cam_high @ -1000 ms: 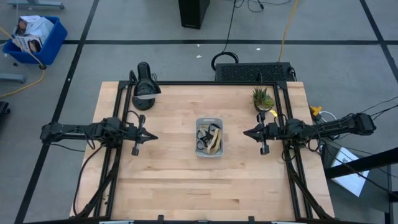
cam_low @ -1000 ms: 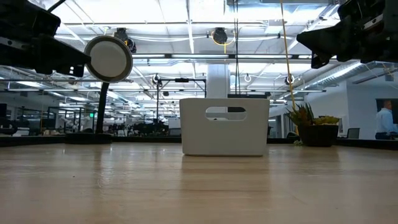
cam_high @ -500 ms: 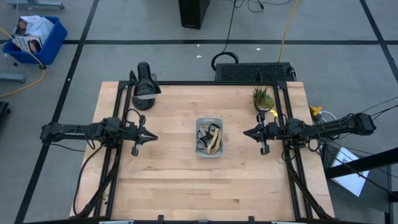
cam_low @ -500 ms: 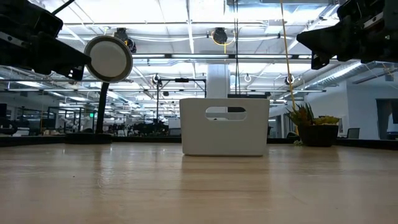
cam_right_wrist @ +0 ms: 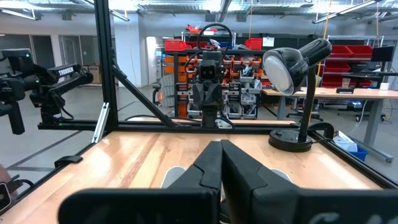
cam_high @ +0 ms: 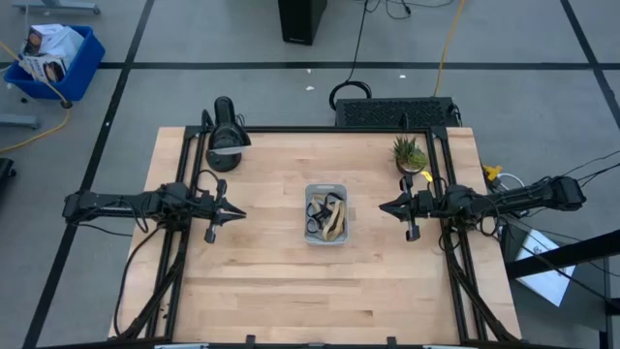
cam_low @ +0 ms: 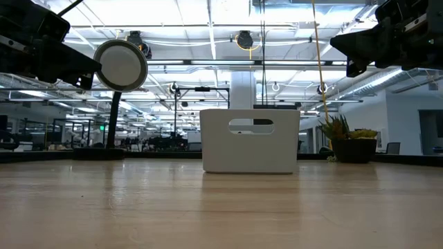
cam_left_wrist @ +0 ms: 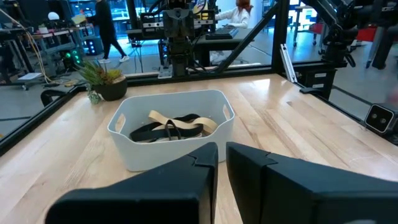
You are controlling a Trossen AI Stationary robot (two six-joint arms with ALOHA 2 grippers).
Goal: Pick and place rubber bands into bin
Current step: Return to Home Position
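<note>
Bright overhead lighting, soft shadows, sharp

Grey floor (cam_high: 242,92) crossed by dark tape lines, blue plastic crate (cam_high: 50,60) at far left. Beyond, open workshop under bright ceiling strip lights (cam_low: 208,28); possibly red storage bins on racks (cam_right_wrist: 177,45).

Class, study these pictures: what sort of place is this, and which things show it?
Most likely a robotics lab in an open workshop hall: a left arm and right arm are mounted at a framed wooden table, racks of red storage boxes stand beyond, and taped lines mark the floor.
</note>
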